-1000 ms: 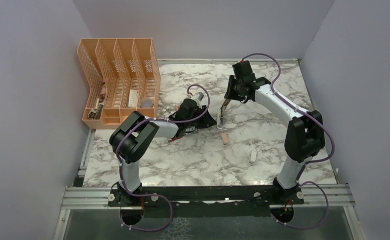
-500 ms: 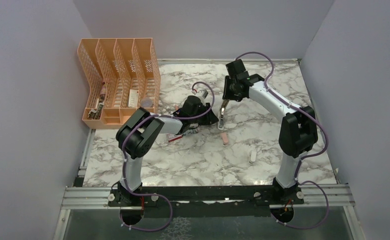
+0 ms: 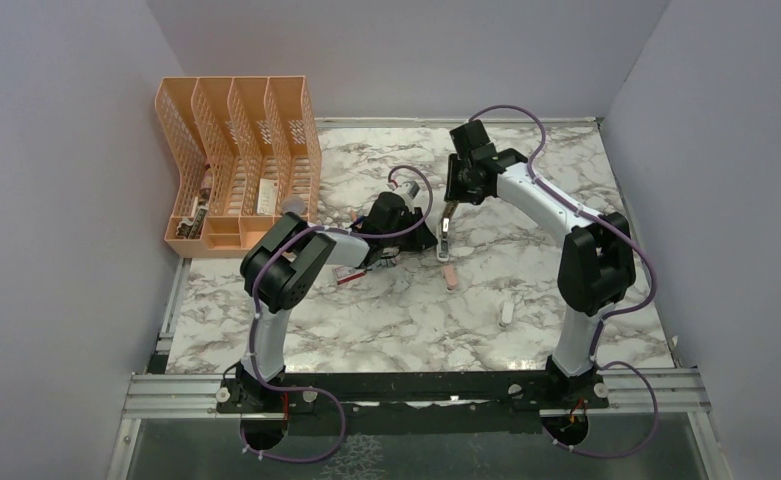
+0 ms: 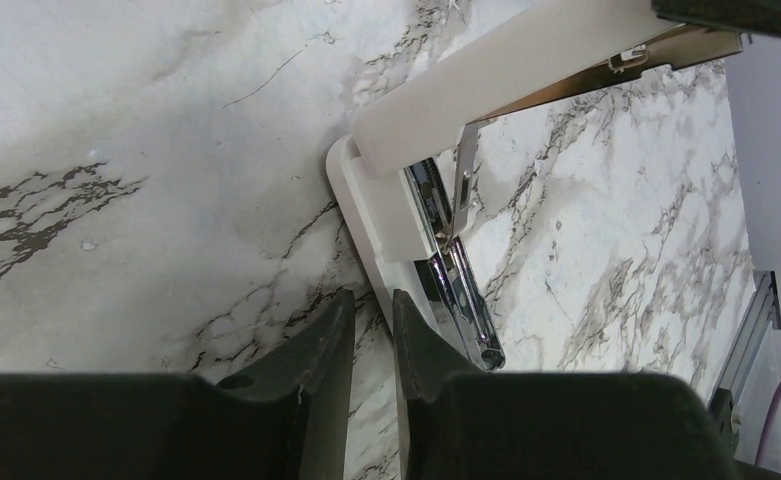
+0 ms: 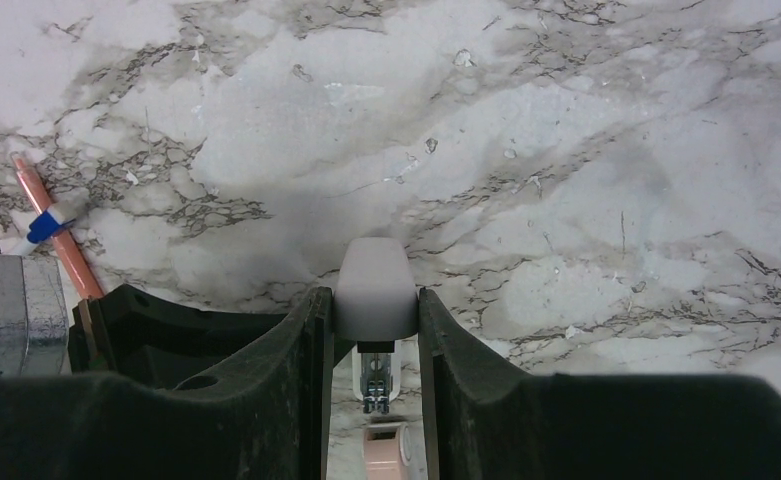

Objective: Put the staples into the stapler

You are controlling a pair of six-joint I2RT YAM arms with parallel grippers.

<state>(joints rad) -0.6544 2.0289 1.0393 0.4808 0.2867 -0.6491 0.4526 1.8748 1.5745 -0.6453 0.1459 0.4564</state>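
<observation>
My right gripper (image 5: 374,300) is clamped on the stapler (image 5: 374,265) by its raised lid, at table centre. My left gripper (image 4: 371,305), at its 9 o'clock, is nearly closed; I cannot tell whether it holds staples. Risk: a slipping lid snaps shut over the open rail.

Directly ahead of the left gripper (image 4: 371,300) the open stapler (image 4: 391,225) bars the way. Its raised cover slants overhead, clamped in the right gripper (image 5: 373,295). Bare tabletop (image 4: 146,100) lies open to the left gripper's left. Under the right gripper a pink block (image 5: 386,452) crowds the stapler's base, seemingly not touching. An orange pen (image 5: 61,240) lies off to its left, with open marble ahead.
</observation>
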